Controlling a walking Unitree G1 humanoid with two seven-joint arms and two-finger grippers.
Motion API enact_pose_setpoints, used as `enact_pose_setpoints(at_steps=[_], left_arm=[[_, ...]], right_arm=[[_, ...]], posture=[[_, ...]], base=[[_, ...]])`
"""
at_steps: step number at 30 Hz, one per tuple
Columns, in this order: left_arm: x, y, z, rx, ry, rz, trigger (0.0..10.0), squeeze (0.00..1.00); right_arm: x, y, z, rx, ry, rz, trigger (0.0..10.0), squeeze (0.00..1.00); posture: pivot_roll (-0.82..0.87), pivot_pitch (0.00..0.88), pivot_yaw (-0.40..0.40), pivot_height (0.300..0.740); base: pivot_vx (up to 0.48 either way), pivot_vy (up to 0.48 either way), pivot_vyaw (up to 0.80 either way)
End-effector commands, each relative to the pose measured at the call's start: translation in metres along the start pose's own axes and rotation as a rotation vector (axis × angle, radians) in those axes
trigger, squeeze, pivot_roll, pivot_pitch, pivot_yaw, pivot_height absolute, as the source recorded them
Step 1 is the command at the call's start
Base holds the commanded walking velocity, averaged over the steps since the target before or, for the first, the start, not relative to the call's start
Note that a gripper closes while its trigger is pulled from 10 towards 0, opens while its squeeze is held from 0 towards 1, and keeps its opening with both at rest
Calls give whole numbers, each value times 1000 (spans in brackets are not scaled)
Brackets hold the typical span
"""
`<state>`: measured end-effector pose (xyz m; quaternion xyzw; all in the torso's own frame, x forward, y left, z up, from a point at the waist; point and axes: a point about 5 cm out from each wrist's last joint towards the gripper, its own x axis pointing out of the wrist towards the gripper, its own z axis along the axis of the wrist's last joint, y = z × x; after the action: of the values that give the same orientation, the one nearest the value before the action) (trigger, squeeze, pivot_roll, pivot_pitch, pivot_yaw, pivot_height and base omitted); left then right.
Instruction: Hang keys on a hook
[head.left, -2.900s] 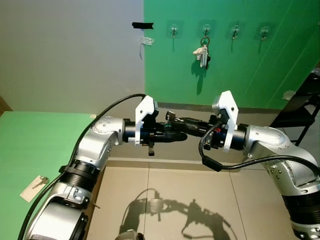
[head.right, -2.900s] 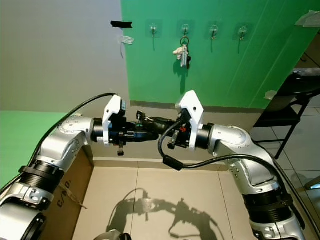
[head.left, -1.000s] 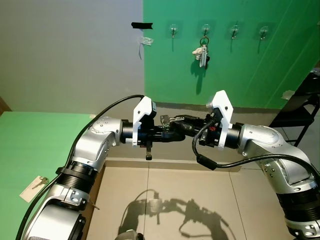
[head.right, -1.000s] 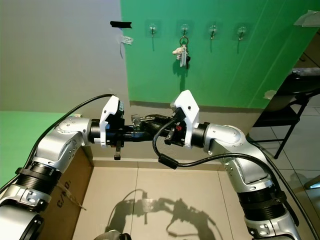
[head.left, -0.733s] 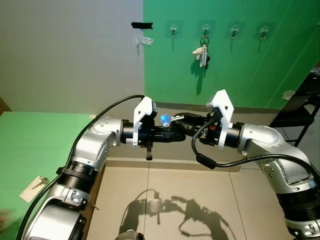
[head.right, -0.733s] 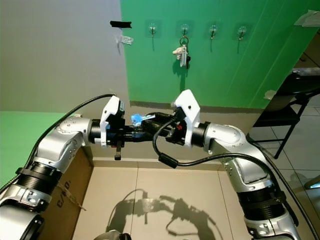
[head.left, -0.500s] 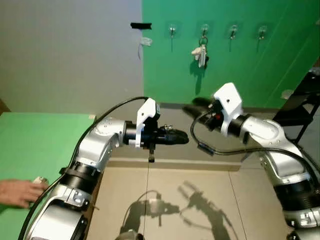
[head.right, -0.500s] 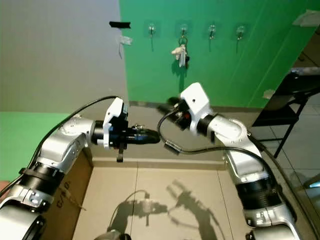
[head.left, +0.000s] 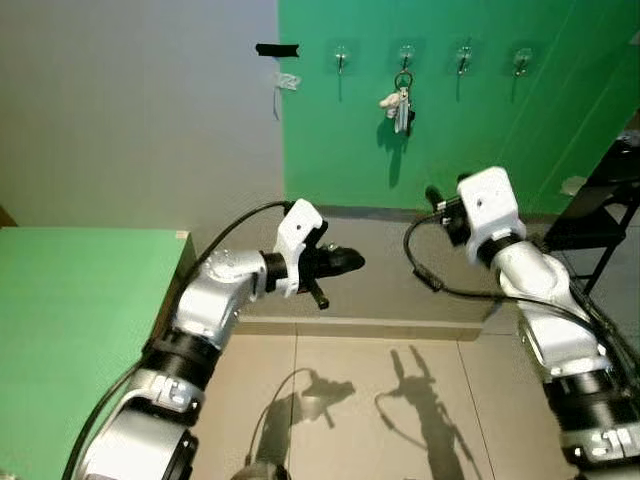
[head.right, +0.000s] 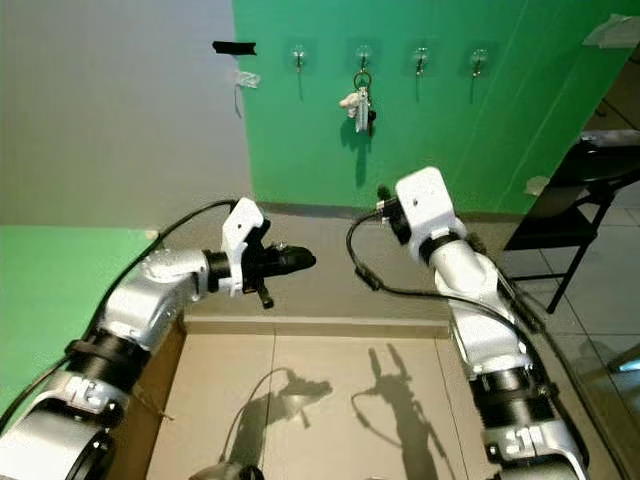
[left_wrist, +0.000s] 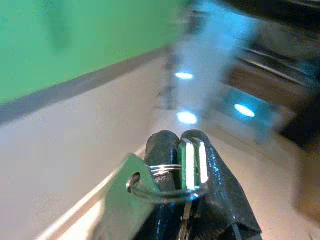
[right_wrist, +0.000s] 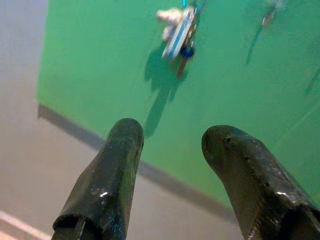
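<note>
L gripper (left_wrist: 179, 150) pinches keys (left_wrist: 189, 165); R gripper (right_wrist: 172, 137) agape.

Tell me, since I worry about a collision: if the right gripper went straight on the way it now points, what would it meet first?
Probably the green wall. The right gripper stands open and aims at bare wall below the hanging keys; nothing shows between. Depth is unclear, so its exact landing spot is uncertain.
</note>
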<state>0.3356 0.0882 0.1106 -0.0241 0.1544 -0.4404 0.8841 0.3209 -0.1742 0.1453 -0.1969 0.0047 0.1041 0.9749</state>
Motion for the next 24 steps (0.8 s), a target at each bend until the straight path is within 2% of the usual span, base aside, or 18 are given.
enact_pose_setpoints(at_steps=[1, 3, 5, 7, 9, 10, 11, 12, 13, 14, 15, 17, 18, 19, 21, 24], left_arm=[[-1, 8, -4, -18, 25, 113, 10000, 0], [1, 8, -5, -18, 12, 169, 10000, 0], [3, 8, -8, -106, 3, 230, 10000, 0], [9, -8, -14, -184, 31, 141, 10000, 0], [12, -32, -28, -119, 144, -9, 10000, 0], [12, -35, -42, -66, 253, -3, 10000, 0], [11, -32, -55, 26, 336, 44, 10000, 0], [8, -20, -65, 170, 402, 149, 10000, 0], [4, -6, -70, 288, 437, 269, 10000, 0], [1, 3, -71, 357, 444, 342, 10000, 0], [-2, 12, -65, 302, 394, 414, 10000, 0], [-3, 18, -53, 170, 284, 464, 10000, 0], [-3, 18, -53, 170, 284, 464, 10000, 0], [-2, 19, -39, 128, 194, 470, 10000, 0], [-3, 20, -20, 122, 88, 470, 10000, 0], [0, 20, -6, 193, 17, 460, 10000, 0]], right_arm=[[-3, 4, 0, 19, -9, -5, 10000, 0], [-6, 13, -5, 51, -2, 6, 10000, 0], [-9, 26, -9, 85, 7, 32, 10000, 0], [-12, 36, -13, 110, 17, 61, 10000, 0], [-13, 43, -15, 128, 25, 77, 10000, 0], [-14, 47, -16, 137, 34, 90, 10000, 0], [-15, 51, -17, 137, 36, 104, 10000, 0], [-15, 54, -17, 135, 35, 116, 10000, 0], [-16, 56, -18, 134, 35, 122, 10000, 0], [-16, 57, -17, 133, 34, 123, 10000, 0], [-15, 56, -18, 142, 35, 114, 10000, 0], [-16, 54, -18, 152, 34, 98, 10000, 0], [-16, 54, -18, 152, 34, 98, 10000, 0], [-16, 52, -18, 159, 31, 83, 10000, 0], [-16, 49, -18, 174, 24, 61, 10000, 0], [-16, 49, -18, 182, 23, 55, 10000, 0]], posture=[[-171, 0, 60, 740], [-166, 0, 56, 740], [-165, 0, 57, 740], [-164, 0, 55, 740], [-163, 0, 54, 740], [-163, 0, 54, 740], [-162, 0, 56, 740], [-163, 0, 57, 740], [-165, 0, 59, 740], [-165, 0, 59, 740], [-167, 0, 61, 740], [-168, 0, 64, 740], [-168, 0, 64, 740], [-168, 0, 68, 740], [-167, 0, 69, 740], [-166, 0, 69, 740]], base=[[0, 0, 0], [0, 0, 0], [0, 0, 0], [0, 0, 0], [0, 0, 0], [0, 0, 0], [0, 0, 0], [0, 0, 0], [0, 0, 0], [0, 0, 0], [0, 0, 0], [0, 0, 0], [0, 0, 0], [0, 0, 0], [0, 0, 0], [0, 0, 0]])
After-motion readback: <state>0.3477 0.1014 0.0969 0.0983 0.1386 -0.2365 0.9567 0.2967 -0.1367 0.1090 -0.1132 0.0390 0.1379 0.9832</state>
